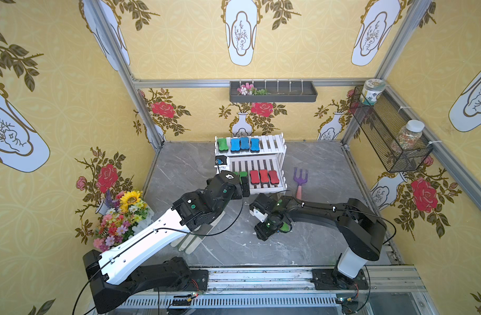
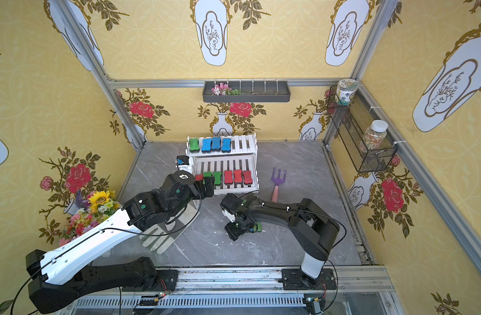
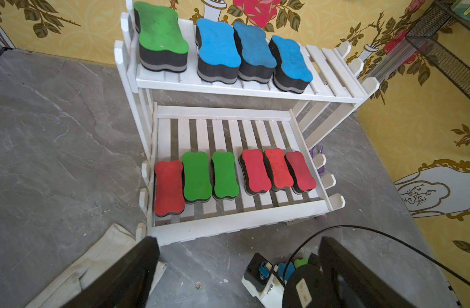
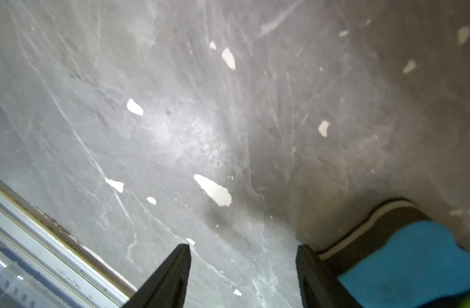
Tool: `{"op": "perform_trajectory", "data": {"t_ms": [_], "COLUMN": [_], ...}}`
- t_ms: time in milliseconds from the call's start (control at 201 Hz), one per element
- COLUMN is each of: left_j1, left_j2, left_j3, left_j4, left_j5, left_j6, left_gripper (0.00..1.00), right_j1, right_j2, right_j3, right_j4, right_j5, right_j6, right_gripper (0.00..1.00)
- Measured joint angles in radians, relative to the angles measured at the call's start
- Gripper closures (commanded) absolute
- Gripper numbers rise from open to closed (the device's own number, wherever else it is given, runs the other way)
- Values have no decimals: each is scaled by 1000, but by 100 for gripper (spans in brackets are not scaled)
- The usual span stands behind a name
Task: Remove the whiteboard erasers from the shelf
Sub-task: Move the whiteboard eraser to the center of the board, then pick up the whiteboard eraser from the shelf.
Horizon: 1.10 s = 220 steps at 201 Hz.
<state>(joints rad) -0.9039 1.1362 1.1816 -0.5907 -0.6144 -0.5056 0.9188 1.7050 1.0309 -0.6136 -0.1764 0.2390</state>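
The white shelf (image 1: pixel 282 152) stands at the back of the table. Its top tier holds one green eraser (image 3: pixel 161 29) and three blue erasers (image 3: pixel 217 45). The lower tier holds a red eraser (image 3: pixel 168 186), two green ones (image 3: pixel 196 176) and three more red ones (image 3: pixel 277 168). My left gripper (image 3: pixel 236 256) hovers open just before the lower tier's front left corner (image 1: pixel 244 185), with nothing in it. My right gripper (image 4: pixel 243 256) points down at the table, open and empty. A blue eraser (image 4: pixel 415 261) lies just outside one of its fingers, with a green eraser (image 1: pixel 286 227) beside it.
A purple garden fork (image 1: pixel 300 180) lies right of the shelf. A pale glove (image 2: pixel 162 237) lies under the left arm, and a flower bouquet (image 1: pixel 122 218) fills the left corner. A dark wall tray (image 1: pixel 273 92) and a mesh basket (image 1: pixel 384 136) with jars hang above.
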Motion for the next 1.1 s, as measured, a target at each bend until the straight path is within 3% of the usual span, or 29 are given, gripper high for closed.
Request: {"op": "perform_trajectory", "data": {"t_ms": [154, 309, 423, 607, 767, 1006, 1095], "left_j1": [17, 102, 143, 175, 179, 227, 245], "left_j2": [7, 39, 80, 238, 491, 818, 870], "left_j3": [6, 37, 108, 353, 655, 1089, 1169], "left_j4": [12, 32, 43, 48, -2, -211, -270], "left_j5": [26, 114, 159, 195, 202, 233, 249], "left_j6": [8, 22, 40, 106, 191, 270, 278], "left_gripper": [0, 1, 10, 25, 33, 39, 39], "right_j1": [19, -10, -95, -205, -226, -245, -253], "right_j2": [-77, -228, -359, -458, -444, -451, -465], "right_j3": [23, 64, 57, 89, 124, 86, 76], "right_j4": [-13, 15, 23, 3, 0, -13, -14], "right_j5": [20, 50, 109, 187, 219, 220, 215], "right_j6": [19, 50, 97, 131, 131, 130, 130], "right_gripper": [28, 30, 31, 34, 34, 33, 33]}}
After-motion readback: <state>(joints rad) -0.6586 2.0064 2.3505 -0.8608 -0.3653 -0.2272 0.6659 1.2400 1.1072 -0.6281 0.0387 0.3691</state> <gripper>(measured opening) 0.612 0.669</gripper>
